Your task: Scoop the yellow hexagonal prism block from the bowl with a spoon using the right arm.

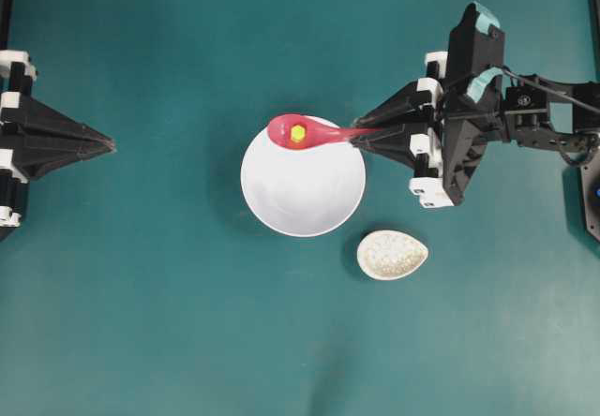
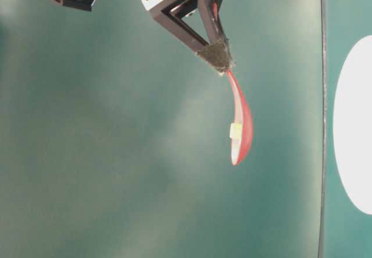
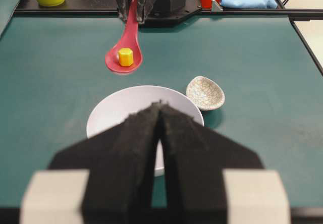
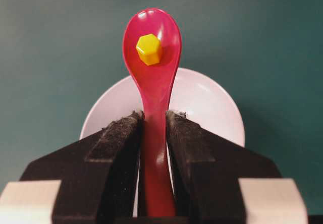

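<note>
The right arm's pointed black hand [image 4: 154,133] pinches the handle of the glossy pink-red soup spoon [image 4: 153,57], raised over the far rim of the large white bowl [image 1: 303,186]. The tiny yellow hexagonal block [image 4: 149,49] sits in its scoop. Keep the spoon level; tilting would spill it onto the teal counter [image 1: 141,322]

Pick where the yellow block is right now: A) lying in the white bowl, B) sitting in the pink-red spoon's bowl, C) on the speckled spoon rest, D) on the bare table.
B: the yellow block sits in the spoon, whose handle the right gripper clamps above the white bowl.
</note>
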`<state>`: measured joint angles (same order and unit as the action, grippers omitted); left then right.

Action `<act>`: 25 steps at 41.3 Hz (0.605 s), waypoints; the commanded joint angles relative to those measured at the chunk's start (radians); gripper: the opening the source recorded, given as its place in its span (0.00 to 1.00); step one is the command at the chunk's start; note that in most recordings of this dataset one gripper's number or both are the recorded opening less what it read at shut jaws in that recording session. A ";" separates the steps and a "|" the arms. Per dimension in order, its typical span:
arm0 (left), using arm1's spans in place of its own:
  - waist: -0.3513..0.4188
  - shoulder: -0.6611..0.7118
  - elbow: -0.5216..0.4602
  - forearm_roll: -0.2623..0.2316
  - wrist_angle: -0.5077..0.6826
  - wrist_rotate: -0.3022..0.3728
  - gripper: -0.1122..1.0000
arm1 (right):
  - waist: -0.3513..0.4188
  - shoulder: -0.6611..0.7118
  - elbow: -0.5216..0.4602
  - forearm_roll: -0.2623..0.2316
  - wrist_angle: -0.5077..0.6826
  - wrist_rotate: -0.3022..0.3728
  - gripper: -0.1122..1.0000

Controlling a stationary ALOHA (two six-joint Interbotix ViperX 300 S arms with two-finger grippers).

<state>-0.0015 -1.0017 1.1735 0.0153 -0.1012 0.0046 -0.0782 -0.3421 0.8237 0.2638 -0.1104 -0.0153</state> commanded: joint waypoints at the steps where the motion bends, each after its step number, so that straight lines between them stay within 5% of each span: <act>1: 0.000 0.005 -0.026 0.003 -0.008 0.002 0.10 | 0.002 -0.009 -0.017 -0.002 -0.005 -0.002 0.31; 25: 0.000 0.005 -0.028 0.003 -0.009 0.002 0.10 | 0.002 -0.009 -0.015 -0.003 0.005 -0.002 0.31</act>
<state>-0.0015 -1.0017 1.1720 0.0169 -0.1012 0.0046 -0.0782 -0.3405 0.8237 0.2623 -0.1012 -0.0153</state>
